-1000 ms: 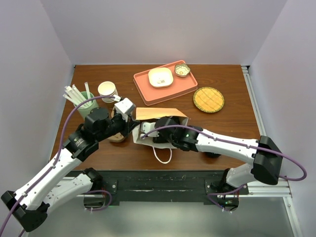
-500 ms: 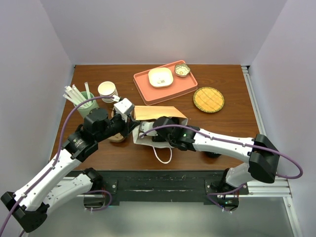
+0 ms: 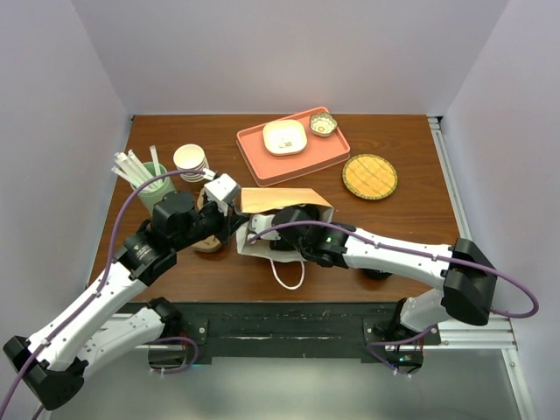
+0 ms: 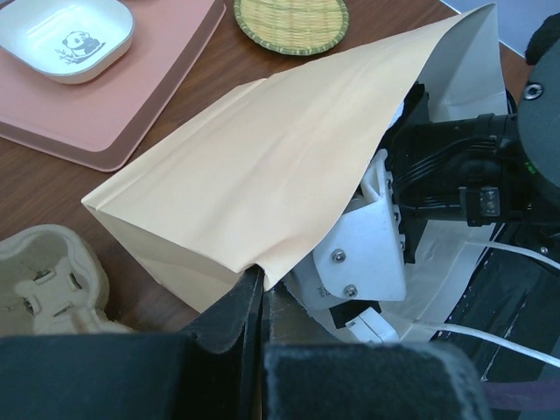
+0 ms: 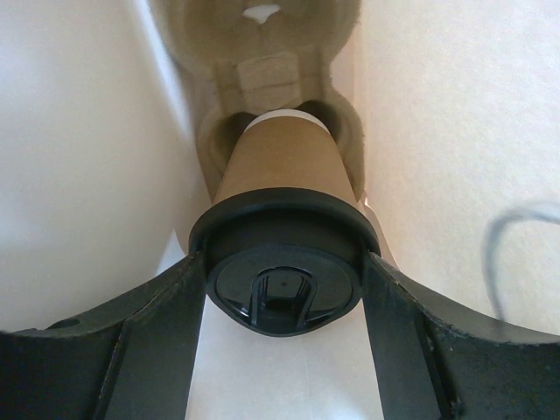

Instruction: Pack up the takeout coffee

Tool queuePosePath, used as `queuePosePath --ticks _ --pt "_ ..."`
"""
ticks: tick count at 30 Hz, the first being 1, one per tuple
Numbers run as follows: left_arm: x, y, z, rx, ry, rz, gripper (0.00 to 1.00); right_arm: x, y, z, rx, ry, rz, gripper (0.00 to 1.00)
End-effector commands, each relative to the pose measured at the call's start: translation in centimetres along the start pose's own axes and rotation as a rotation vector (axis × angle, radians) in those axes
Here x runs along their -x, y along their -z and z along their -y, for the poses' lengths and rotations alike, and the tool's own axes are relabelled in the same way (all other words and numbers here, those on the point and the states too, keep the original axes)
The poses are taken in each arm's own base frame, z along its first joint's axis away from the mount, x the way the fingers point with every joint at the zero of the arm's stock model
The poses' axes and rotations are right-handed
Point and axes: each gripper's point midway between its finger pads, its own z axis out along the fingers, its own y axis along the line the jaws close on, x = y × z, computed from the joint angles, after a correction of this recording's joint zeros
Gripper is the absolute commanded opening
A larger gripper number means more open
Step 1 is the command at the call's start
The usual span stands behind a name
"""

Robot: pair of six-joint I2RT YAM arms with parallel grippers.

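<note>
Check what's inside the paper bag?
Right wrist view: takeout coffee seated in a pulp carrier, right gripper clamping its lid. From above, the paper bag hides them.

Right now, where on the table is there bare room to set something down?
Bare wood lies right of the woven coaster up to the table edge, and behind the cup stack left of the pink tray. Crowded: around the brown bag and cup carrier.

Pink tray (panda dish aboard)
</note>
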Motion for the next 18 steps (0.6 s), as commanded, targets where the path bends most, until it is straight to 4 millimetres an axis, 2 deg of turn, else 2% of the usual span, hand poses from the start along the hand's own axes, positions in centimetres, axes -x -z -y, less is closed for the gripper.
queuePosePath --ticks 1,12,18 --pt "1.4 -0.3 0.6 -0.020 -0.001 0.049 0.00 0.4 1.5 2.4 -0.078 -0.075 0.033 0.37" --pt "1.4 -0.8 0.5 -0.015 -0.001 0.040 0.00 -0.8 1.6 1.7 -0.054 -0.051 -0.013 0.37" --pt "1.5 -0.9 0.1 0.005 -0.009 0.037 0.00 -1.1 2.2 2.1 -0.047 -0.044 -0.043 0.36"
